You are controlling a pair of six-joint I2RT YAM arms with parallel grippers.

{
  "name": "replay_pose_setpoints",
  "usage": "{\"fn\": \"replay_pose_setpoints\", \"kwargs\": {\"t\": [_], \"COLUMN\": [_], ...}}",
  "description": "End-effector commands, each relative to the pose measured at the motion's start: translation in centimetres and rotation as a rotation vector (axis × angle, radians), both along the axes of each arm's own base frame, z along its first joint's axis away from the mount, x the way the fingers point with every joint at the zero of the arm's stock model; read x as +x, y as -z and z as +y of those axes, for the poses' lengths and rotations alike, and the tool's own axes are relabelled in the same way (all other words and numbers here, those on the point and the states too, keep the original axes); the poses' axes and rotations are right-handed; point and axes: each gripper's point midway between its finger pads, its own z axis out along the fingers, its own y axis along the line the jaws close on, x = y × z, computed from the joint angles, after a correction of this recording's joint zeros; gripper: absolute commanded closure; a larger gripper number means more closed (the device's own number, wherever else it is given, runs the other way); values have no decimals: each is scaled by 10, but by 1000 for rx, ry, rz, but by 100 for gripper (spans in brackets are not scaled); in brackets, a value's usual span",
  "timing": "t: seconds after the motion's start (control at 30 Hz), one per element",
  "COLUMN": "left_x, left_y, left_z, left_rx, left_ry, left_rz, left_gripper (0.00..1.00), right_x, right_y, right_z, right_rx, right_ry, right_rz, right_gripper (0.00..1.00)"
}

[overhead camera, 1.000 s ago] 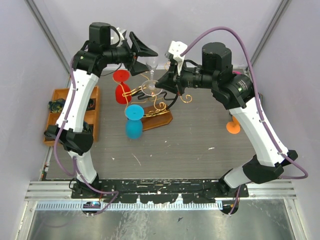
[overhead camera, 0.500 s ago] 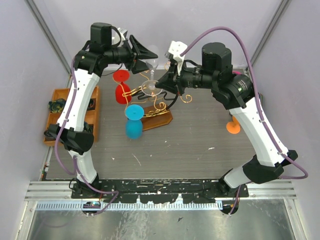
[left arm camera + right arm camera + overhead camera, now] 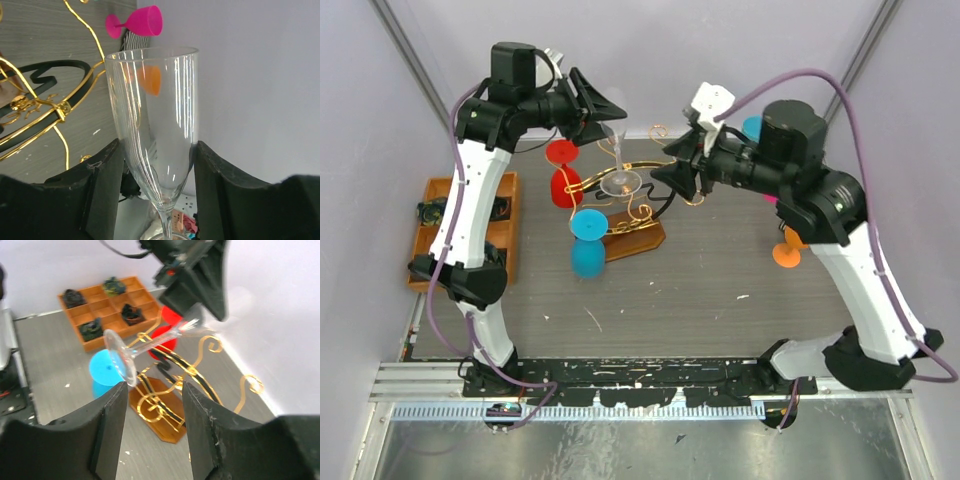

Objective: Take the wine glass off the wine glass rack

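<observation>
Pinched by the left gripper (image 3: 159, 145), the wine glass (image 3: 155, 100) seems free at the wine glass rack's (image 3: 638, 215) 12 o'clock, right gripper (image 3: 153, 385) spread empty; carrying away remains.

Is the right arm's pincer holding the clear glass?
No, the right pincer gapes open, apart from the clear glass, which the left pincer clamps by its bowl.
</observation>
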Motion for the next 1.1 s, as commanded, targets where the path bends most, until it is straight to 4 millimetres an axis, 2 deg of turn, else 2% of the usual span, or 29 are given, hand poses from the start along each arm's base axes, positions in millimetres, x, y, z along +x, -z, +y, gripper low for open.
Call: {"fn": "replay_pose_setpoints", "kwargs": {"t": [0.0,0.13,0.23,0.27,0.3,0.4,0.5,0.57,0.73,0.87,1.07], "left_x": [-16,-35,-47,-49,-55,-63,-67,-71,-78,-75,-67], "left_y": [-12,-10,-4,-3,-11,-18,-16,-18,-18,-10,7], "left_z": [11,-8,-6,0,12,47,89,108,165,191,217], "left_rx": [65,154,260,283,296,387,509,551,702,782,817], "left_ry": [-17,23,16,-6,-37,-147,-289,-358,-567,-686,-871], "left_rz": [-95,-205,-290,-310,-353,-443,-481,-510,-548,-570,-619], "left_gripper": [60,59,58,58,58,59,59,59,59,62,67], "right_x": [10,30,44,47,49,59,72,80,90,96,89], "right_y": [-43,-38,-26,-24,-21,-15,-3,3,12,22,16], "right_z": [-47,-70,-75,-76,-77,-82,-82,-82,-58,-44,-24], "right_rx": [95,113,91,89,91,101,114,137,179,154,226], "right_ry": [261,458,531,546,556,585,576,567,478,444,344], "right_rz": [-127,-73,-26,-14,-3,28,86,129,251,336,406], "right_gripper": [47,49,49,49,49,49,49,49,49,51,51]}}
